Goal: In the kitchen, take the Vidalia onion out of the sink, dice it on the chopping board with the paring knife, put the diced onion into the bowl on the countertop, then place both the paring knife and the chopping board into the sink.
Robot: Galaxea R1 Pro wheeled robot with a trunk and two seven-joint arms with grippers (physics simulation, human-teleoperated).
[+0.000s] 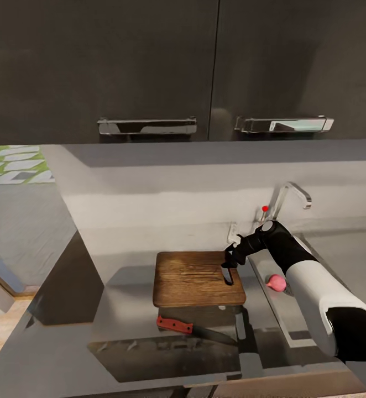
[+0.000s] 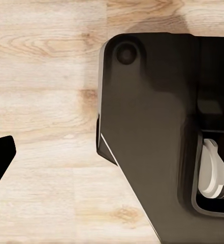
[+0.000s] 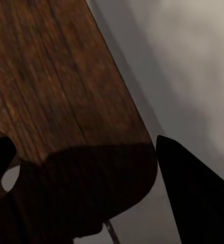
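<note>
Right gripper point(image 1: 231, 260) hovered spread over the chopping board point(image 1: 197, 278) near its slot; stiff, flat — best pinched at slot end.

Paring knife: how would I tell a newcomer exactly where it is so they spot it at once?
Start at the sink with the chrome tap on the grey countertop. Beside it lies the dark-brown chopping board; the paring knife lies flat on the counter just in front of the board's near edge. Its orange-red handle and dark pointed blade set it apart from everything around it.
</note>
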